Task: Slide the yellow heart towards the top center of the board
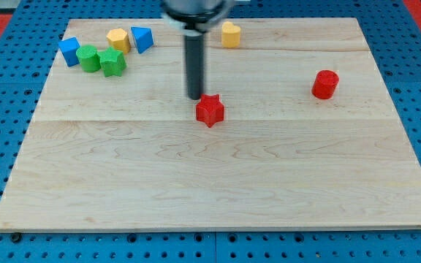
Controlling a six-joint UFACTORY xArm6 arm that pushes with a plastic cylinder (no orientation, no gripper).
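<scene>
The yellow heart (230, 34) sits near the view's top, a little right of centre on the wooden board (218, 183). My tip (195, 98) is lower down, near the board's middle, just left of and above the red star (210, 110). The tip is well below and left of the yellow heart and does not touch it.
At the top left is a cluster: a yellow hexagon-like block (118, 39), a blue block (142, 39), another blue block (69, 51), a green round block (88, 58) and a green star (112, 63). A red cylinder (325, 84) stands at the right.
</scene>
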